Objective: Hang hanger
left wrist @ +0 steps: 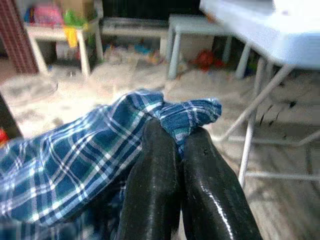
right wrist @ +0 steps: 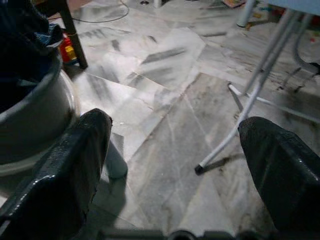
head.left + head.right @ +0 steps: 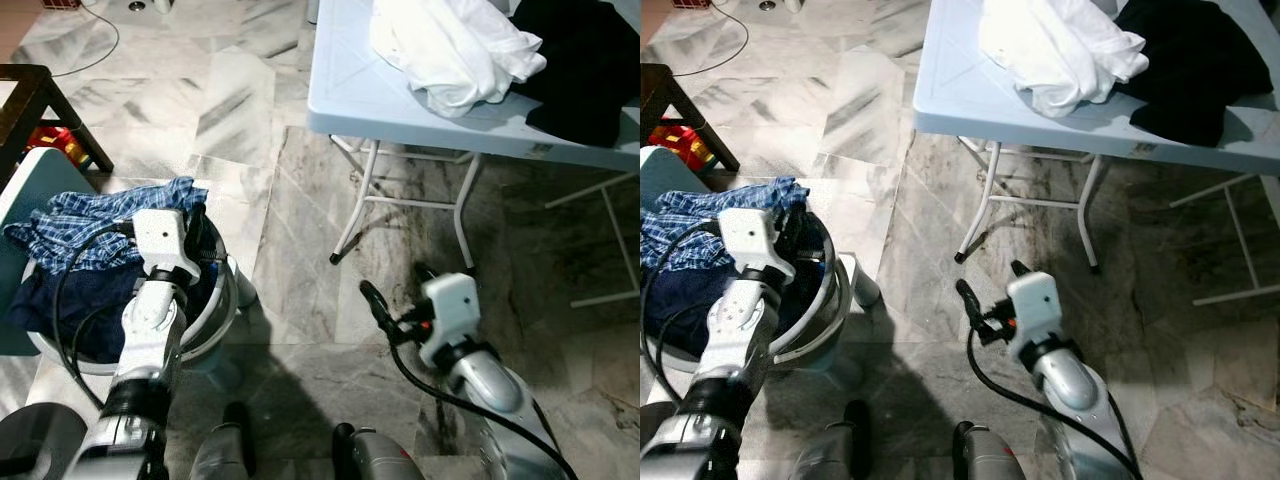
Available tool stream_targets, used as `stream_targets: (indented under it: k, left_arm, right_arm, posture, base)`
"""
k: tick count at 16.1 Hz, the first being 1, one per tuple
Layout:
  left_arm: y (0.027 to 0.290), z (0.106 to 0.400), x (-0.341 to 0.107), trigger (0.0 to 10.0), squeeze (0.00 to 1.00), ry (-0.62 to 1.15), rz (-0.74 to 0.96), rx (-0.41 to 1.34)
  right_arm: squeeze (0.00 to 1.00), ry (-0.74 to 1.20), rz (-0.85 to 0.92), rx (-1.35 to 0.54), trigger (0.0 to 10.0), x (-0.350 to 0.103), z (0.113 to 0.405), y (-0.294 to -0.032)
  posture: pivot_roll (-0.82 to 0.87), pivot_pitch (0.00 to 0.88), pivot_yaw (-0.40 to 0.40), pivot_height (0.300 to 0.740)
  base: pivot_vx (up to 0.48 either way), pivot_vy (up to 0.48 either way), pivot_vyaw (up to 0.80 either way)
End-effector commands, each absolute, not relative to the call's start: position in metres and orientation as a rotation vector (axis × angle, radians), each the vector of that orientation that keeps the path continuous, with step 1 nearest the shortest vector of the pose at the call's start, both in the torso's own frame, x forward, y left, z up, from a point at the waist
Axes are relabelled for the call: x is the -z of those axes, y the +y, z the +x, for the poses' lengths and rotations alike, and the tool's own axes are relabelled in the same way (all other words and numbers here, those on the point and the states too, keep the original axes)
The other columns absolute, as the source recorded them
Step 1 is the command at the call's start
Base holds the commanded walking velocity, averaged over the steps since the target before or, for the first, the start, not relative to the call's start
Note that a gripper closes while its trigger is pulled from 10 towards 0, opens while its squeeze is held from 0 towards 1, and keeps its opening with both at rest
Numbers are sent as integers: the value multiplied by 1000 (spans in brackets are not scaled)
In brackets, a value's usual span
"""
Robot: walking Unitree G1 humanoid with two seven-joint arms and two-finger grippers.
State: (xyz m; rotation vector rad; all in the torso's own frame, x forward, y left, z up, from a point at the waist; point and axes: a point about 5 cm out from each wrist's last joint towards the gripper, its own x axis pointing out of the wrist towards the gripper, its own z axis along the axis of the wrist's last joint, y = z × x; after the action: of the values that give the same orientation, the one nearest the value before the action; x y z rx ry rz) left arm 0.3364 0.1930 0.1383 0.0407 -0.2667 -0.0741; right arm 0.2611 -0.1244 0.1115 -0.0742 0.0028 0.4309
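Your left gripper point(image 3: 200, 232) pinched the plaid shirt point(image 3: 95, 222) over the laundry basket point(image 3: 222, 318).

From the head you saw white and black clothes on the blue table point(image 3: 350, 95). Left wrist: fingers point(image 1: 155, 175) closed together on the shirt's fold. Right wrist: the right gripper point(image 2: 175, 145) hung wide open above bare marble floor point(image 2: 165, 100) — holding nothing. I couldn't find a hanger.

From my remote station, the head cameras give me an unevenly lit view, daylight glancing off the marble floor point(image 3: 240, 110) at the top left. The folding table point(image 3: 350, 90) throws a soft shadow beneath itself, and a darker one pools beside the laundry basket point(image 3: 225, 310). The white garment point(image 3: 450, 50) is nearly washed out. My left wrist feed is soft and hazy, its background blurred; the right wrist fingers point(image 2: 65, 170) loom out of focus.
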Motion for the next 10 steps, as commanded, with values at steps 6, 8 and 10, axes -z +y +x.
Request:
stream_targets:
  k: [6,8,10]
  left_arm:
    - [193,305,-211,0,0,-478,134,110]
    - [213,282,-193,0,0,-421,207,53]
    - [240,261,-156,0,0,-278,191,-67]
  right_arm:
    - [0,25,-39,-550,10000,-99,276,-100]
    - [0,17,-35,-589,10000,-100,283,-90]
    - [0,10,-30,-603,10000,-102,287,-86]
  posture:
    - [116,254,-133,740]
    - [153,263,-142,740]
    - [170,274,-151,740]
  base:
    - [0,0,0]
    - [0,0,0]
    - [0,0,0]
